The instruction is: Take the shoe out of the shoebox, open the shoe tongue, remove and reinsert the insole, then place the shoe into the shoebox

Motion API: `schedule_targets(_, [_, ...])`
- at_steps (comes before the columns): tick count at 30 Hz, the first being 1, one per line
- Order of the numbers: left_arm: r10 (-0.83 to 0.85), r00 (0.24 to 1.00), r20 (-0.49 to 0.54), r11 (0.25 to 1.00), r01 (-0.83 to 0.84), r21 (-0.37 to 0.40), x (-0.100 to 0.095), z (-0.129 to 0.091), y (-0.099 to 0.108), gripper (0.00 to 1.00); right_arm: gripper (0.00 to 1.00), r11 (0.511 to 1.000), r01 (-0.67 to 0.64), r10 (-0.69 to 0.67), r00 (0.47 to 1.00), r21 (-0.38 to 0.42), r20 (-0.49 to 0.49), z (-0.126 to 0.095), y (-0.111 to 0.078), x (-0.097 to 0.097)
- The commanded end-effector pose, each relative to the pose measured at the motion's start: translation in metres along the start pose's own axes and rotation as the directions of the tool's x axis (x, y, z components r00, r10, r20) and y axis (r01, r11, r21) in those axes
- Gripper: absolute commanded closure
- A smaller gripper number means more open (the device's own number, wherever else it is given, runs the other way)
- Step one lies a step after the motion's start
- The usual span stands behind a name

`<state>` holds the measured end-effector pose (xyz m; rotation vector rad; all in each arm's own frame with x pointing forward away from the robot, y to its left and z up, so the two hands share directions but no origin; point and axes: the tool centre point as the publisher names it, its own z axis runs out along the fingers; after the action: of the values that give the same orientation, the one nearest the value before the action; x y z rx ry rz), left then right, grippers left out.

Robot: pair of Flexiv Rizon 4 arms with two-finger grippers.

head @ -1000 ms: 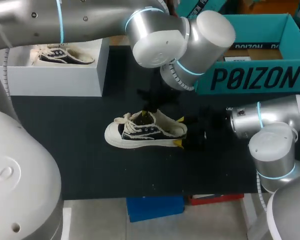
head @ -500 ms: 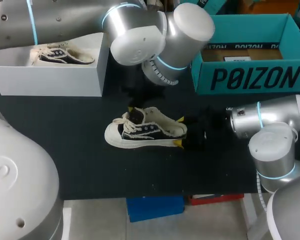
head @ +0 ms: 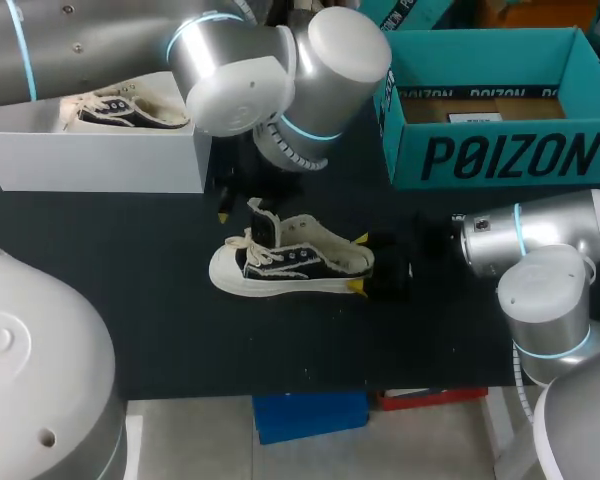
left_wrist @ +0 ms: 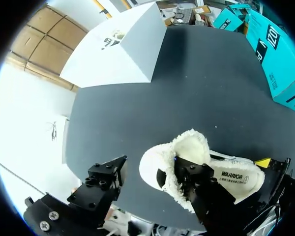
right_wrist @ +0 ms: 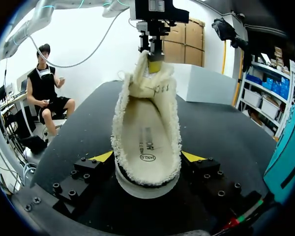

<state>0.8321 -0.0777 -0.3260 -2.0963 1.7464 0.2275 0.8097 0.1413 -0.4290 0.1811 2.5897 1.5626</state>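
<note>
A low black-and-cream sneaker (head: 290, 265) lies on its sole on the black table, toe to the left. Its fleecy tongue (head: 261, 224) stands raised. My right gripper (head: 358, 264) grips the heel from both sides; in the right wrist view the heel (right_wrist: 146, 172) fills the gap between its yellow tips. My left gripper (head: 238, 210) hangs over the toe end with its fingers spread. In the left wrist view one finger (left_wrist: 189, 179) is against the fleece lining (left_wrist: 187, 147) and the other finger (left_wrist: 105, 177) is outside the shoe. The teal shoebox (head: 500, 155) stands open at the back right.
A white box (head: 100, 160) at the back left holds a second sneaker (head: 120, 108). Bare black table lies in front of the shoe and to its left. My left arm's big joints (head: 280, 75) hang over the table's back middle.
My left gripper moved left from the shoe's opening toward the toe, drawing the tongue upright, and its fingers spread apart. The right gripper and shoe stayed put.
</note>
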Motion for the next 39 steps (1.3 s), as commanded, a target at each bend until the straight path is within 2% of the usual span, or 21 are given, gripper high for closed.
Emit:
schedule_targets(1, [-0.004, 0.998, -0.067, 1.0, 0.005, 0.004, -0.017, 0.004, -0.001, 0.0, 1.0, 1.0, -0.001, 0.001, 1.0, 0.001, 0.001, 0.003, -0.004, 0.002])
schedule_targets(16, [0.027, 0.992, -0.122, 0.999, -0.031, -0.029, -0.053, 0.016, 0.007, 0.0, 1.0, 1.0, -0.001, 0.001, 1.0, 0.001, 0.001, 0.003, -0.004, 0.002])
schedule_targets(24, [0.012, 0.998, -0.062, 0.998, -0.016, -0.064, -0.058, 0.04, 0.006, 0.0, 1.0, 1.0, -0.001, 0.001, 1.0, 0.001, 0.001, 0.003, -0.004, 0.002])
schedule_targets(39, [0.021, 0.999, -0.038, 0.997, -0.023, -0.075, -0.057, 0.052, 0.003, 0.0, 1.0, 1.0, -0.001, 0.001, 1.0, 0.001, 0.001, 0.003, -0.004, 0.002])
